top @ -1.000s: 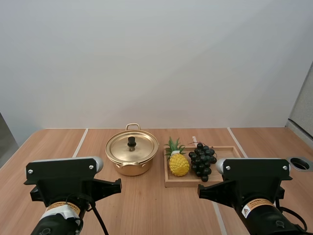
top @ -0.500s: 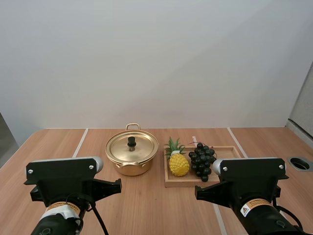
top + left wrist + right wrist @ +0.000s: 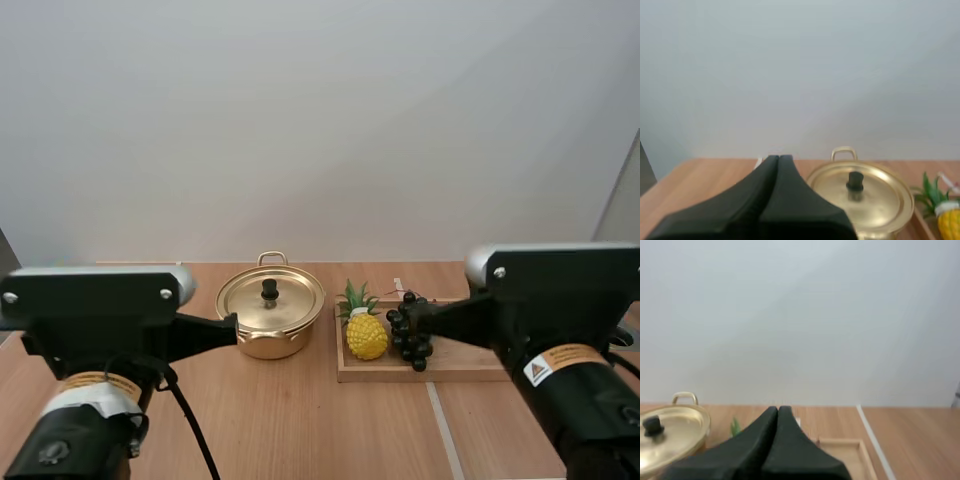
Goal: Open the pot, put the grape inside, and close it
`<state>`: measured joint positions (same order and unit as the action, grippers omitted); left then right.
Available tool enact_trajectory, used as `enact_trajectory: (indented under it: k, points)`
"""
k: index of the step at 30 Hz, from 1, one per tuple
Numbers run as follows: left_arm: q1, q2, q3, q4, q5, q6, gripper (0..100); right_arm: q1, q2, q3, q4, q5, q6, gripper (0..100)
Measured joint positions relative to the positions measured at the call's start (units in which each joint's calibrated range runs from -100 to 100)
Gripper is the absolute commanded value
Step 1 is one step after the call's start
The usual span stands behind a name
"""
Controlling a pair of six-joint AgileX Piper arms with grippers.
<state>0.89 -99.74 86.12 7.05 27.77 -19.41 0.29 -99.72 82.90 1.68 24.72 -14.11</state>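
A gold pot [image 3: 270,322] with its lid on and a black knob [image 3: 269,290] stands mid-table. To its right, dark grapes [image 3: 411,340] lie on a wooden tray [image 3: 460,366]. My left gripper [image 3: 229,322] hangs in front of the pot's left side, fingers together as one wedge. In the left wrist view the left gripper [image 3: 779,160] is shut, and the pot [image 3: 862,202] lies just beyond it. My right gripper [image 3: 409,312] points at the grapes and hides part of them. The right gripper [image 3: 778,411] is shut too, above the tray [image 3: 852,454].
A yellow toy pineapple [image 3: 365,335] sits on the tray between pot and grapes. A round hole [image 3: 620,335] is set into the table near its right edge. Bare wood lies in front of the pot and tray.
Both arms have risen almost straight up. The left wedge now lines up with the pot's side, and the right one now covers part of the grapes. Pot, grapes and tray stay put.
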Motion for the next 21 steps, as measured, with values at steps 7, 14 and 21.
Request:
enact_trajectory:
  k: [7,14,21]
  points:
    - [0.00,-0.1,-13.7,0.0,-0.6,0.0,0,0.0,-0.1,-17.5,0.1,-0.6,0.0,0]
    - [0.00,-0.3,-25.6,0.0,-0.1,0.0,0,0.0,-0.3,-27.8,0.1,0.6,0.0,0]
    - [0.00,-0.3,-32.9,0.0,2.9,0.0,0,0.0,-0.3,-34.2,0.1,0.0,0.0,0]
